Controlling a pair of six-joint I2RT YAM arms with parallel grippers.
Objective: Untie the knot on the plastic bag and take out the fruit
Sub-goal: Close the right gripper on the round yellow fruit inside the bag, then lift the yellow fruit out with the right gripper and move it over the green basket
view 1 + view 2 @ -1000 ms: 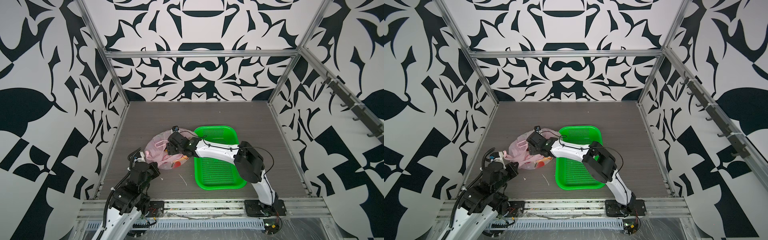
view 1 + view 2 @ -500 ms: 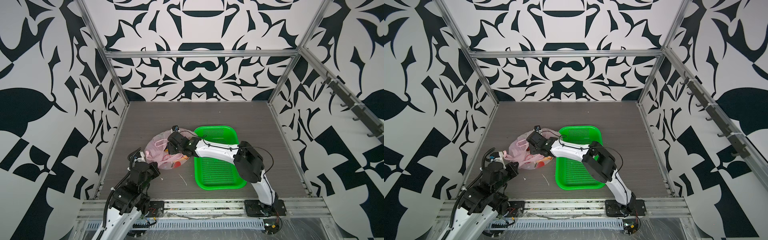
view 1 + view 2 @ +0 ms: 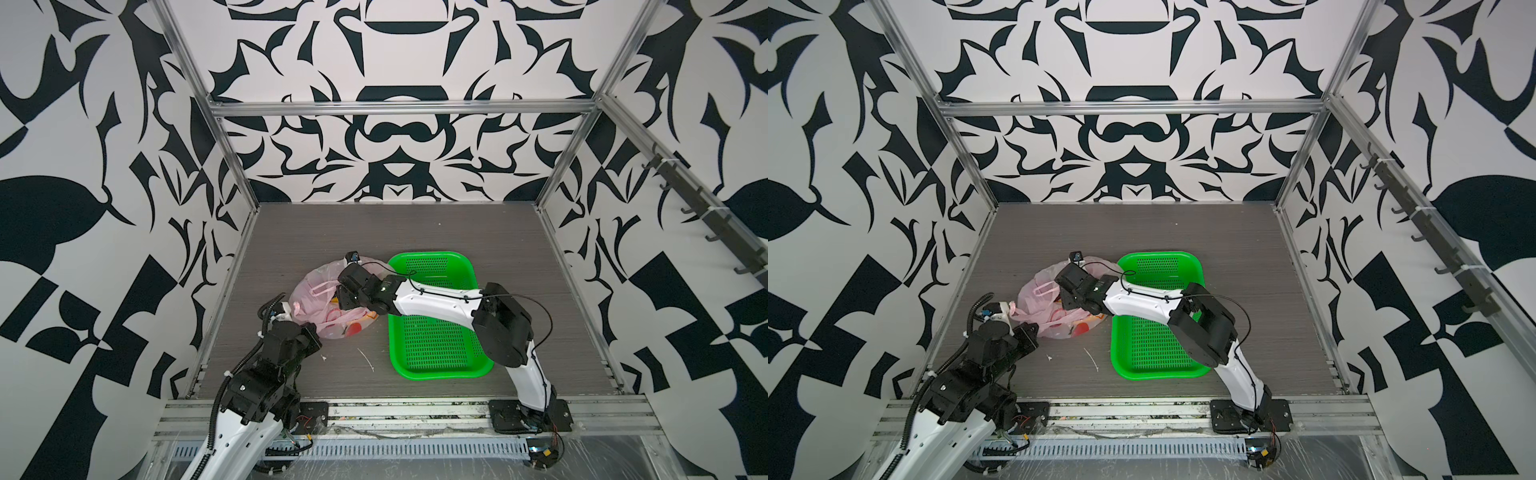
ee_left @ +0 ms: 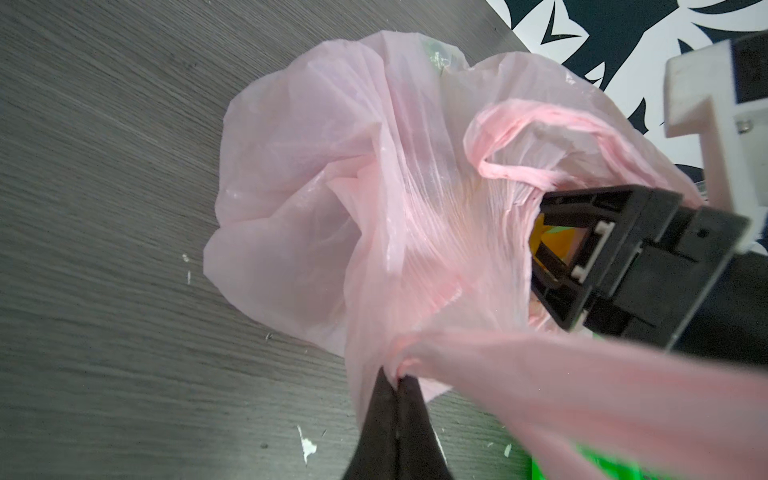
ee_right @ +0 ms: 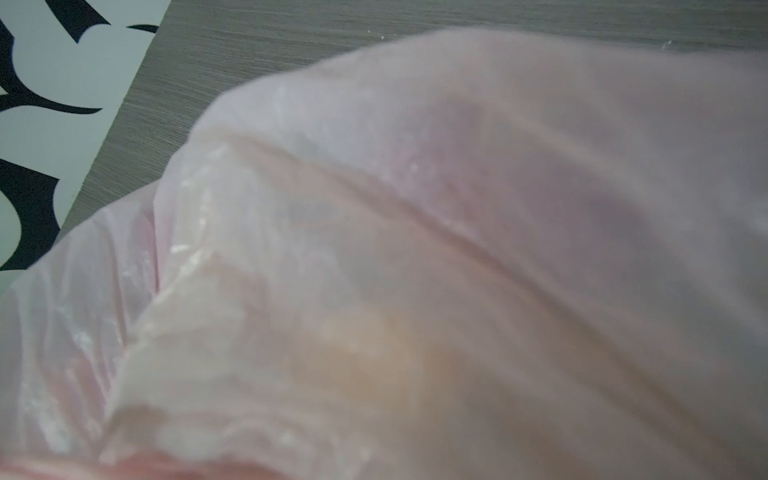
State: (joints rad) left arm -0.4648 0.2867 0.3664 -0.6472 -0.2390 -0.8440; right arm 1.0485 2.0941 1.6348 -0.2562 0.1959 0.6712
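The left claw (image 4: 399,380), two black fingers, is pressed together on a twisted neck of the thin, translucent pale-pink plastic bag (image 4: 332,187). From that pinch a stretched pink handle strip (image 4: 582,374) runs off past the claw, while the crumpled body of the bag spreads away ahead of it on the grey wood-grain tabletop (image 4: 104,208).

Beyond the pinch, the black right claw (image 4: 540,253) reaches into the bag's open mouth with its jaws standing apart. A yellow-orange patch (image 4: 559,243) shows between them. Whether they press on it, and whether it is fruit or print, I cannot tell. The second pink handle loop (image 4: 540,120) arches loose just above this claw.

The right wrist view is filled with blurred bag film (image 5: 415,249).

In both top views the bag (image 3: 316,291) (image 3: 1038,299) lies between the two claws, with red and orange patches (image 3: 353,328) showing through it on the side near the right arm. A bright green perforated plastic basket (image 3: 440,345) (image 3: 1154,345) sits just to the right of the right claw, under that arm. Small white scraps (image 3: 366,359) lie on the tabletop near the left claw.
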